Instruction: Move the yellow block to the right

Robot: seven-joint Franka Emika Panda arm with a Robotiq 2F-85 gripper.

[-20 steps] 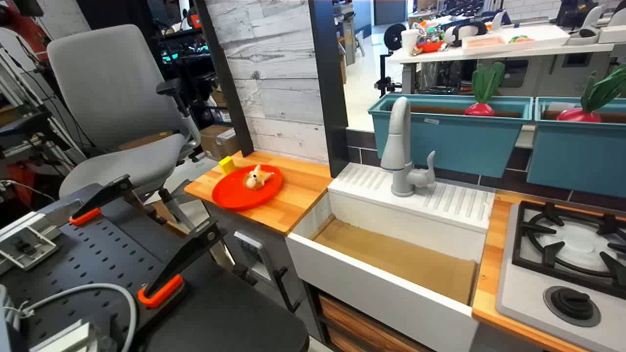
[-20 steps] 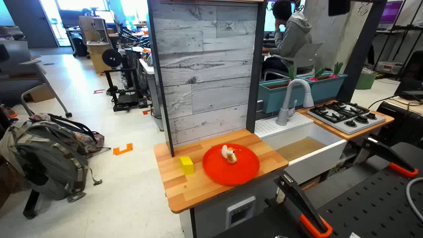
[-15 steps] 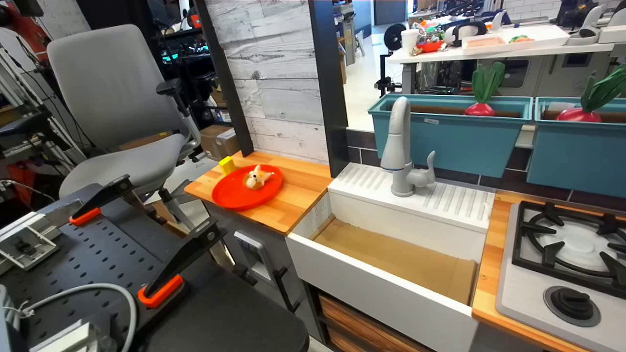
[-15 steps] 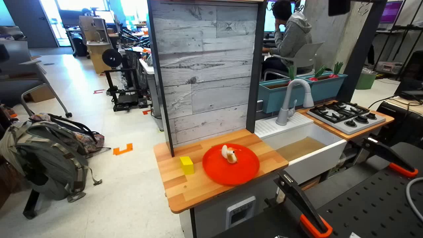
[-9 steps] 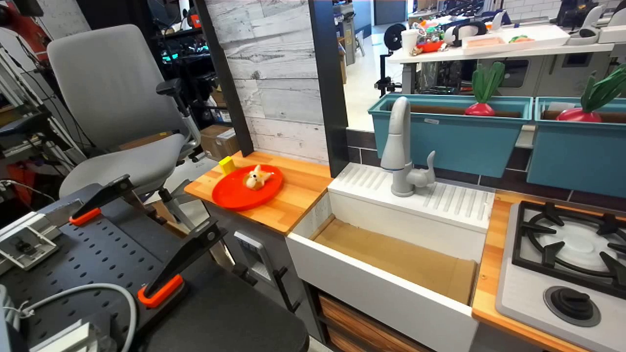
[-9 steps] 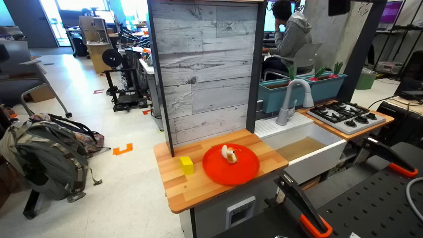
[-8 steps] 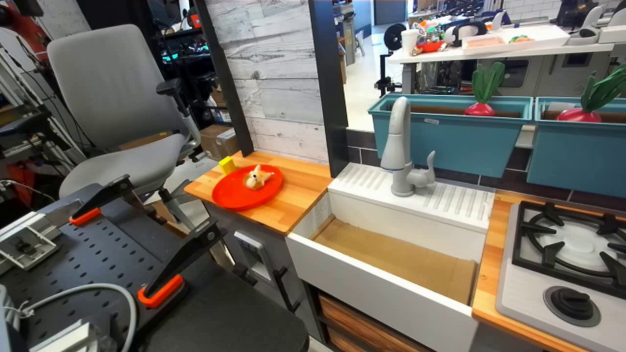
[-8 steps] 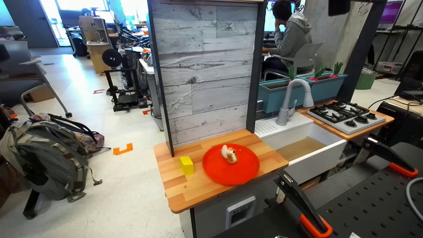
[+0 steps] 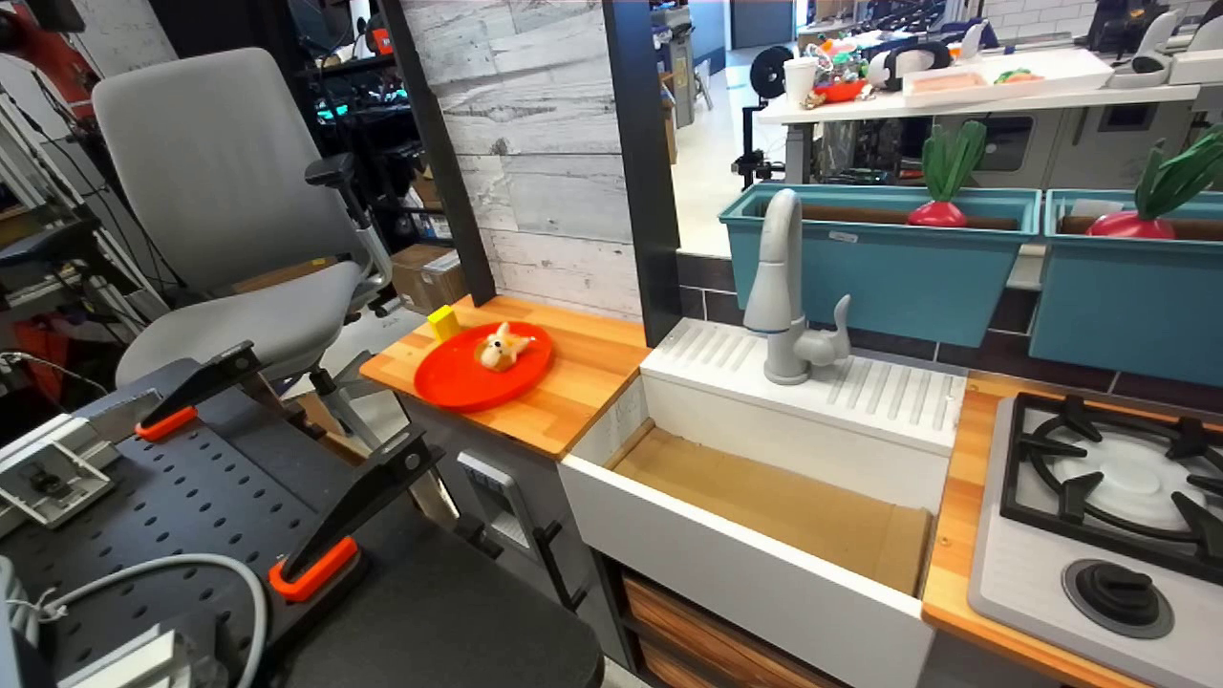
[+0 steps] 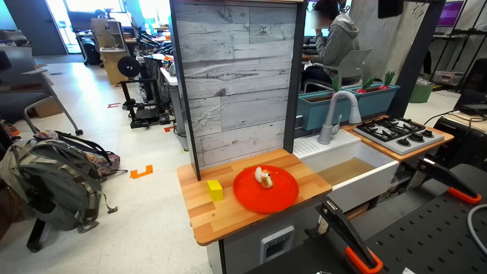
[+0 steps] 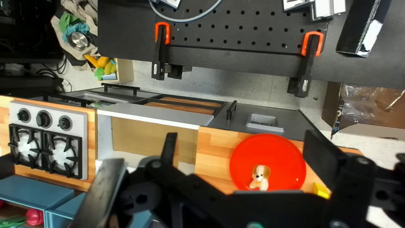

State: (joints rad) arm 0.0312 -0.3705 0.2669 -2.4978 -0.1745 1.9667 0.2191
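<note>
Two fingers (image 11: pixel 320 155) parted wide, nothing between them, and the yellow block (image 11: pixel 320 190) off to one side

My gripper (image 11: pixel 242 141), unseen in both exterior views, grasps nothing; in the wrist view the block lies at the edge of the gap, against the outline of the finger on that view's right, so I judge I must shift that way before coming down; its long axis I cannot tell; it rests on the wooden counter (image 11: pixel 211 150), just beside but apart from the red plate (image 10: pixel 262 199) with its toy dog (image 11: pixel 260 178); past the plate comes the sink (image 10: pixel 361 190), the side I take for right
</note>
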